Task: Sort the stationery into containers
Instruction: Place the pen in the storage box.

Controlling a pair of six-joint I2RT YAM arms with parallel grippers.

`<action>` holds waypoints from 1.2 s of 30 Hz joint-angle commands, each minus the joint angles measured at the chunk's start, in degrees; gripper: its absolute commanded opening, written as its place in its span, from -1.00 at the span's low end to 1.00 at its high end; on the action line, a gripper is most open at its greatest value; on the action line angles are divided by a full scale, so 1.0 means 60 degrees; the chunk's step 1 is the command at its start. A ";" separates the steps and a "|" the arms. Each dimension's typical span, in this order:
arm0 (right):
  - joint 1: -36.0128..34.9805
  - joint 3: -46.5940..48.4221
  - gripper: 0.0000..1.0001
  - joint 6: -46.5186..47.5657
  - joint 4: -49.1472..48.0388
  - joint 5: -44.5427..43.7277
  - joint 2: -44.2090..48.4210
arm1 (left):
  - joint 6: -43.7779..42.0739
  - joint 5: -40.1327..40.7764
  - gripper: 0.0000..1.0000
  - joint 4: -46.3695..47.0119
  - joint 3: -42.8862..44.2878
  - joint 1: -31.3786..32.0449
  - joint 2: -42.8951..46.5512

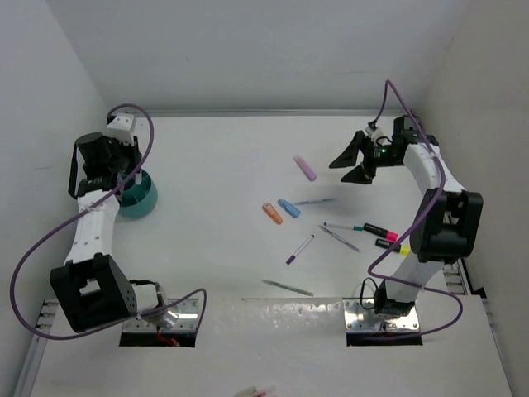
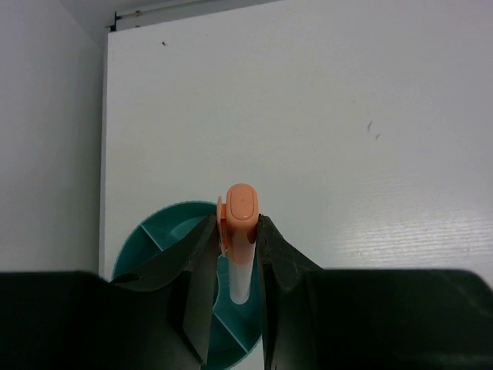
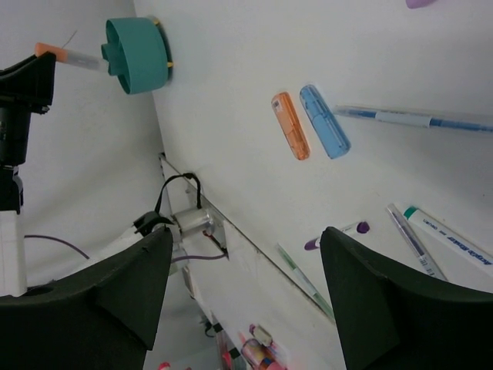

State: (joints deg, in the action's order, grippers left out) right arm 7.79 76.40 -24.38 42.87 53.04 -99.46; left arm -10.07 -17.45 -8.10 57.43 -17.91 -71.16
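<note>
Top external: the teal cup stands at the left of the desk, with the left gripper directly over it. Loose pens lie mid-desk.

Left wrist: that gripper pinches a peach highlighter above the cup's opening.

Right wrist: the right gripper is spread, empty, above an orange highlighter and a blue highlighter.

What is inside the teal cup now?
The teal cup shows partition walls; the peach-capped highlighter is still above it, held by the left gripper. The gripper hides the rest.
</note>
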 commanded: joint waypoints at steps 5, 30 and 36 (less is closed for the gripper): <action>-0.0126 0.0391 0.42 0.0430 -0.0187 -0.0928 -0.0225 | -0.0622 -0.0226 -1.00 0.0104 -0.0255 -0.0427 -0.0138; -0.2513 0.2629 -0.09 0.2552 -0.1755 -0.6186 -0.2712 | -0.0357 -0.3111 0.37 -0.0069 0.0799 -0.0970 -0.0519; -0.2807 0.4166 -0.06 0.3316 -0.1200 -0.7081 -0.4118 | -0.1016 -0.3609 0.37 -0.0685 0.1137 -0.0444 -0.0212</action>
State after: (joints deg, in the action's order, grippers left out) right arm -8.16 95.83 -8.67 34.30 14.61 -121.10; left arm -13.15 -35.27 -10.26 62.65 -22.28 -74.78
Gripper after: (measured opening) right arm 0.459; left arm 0.681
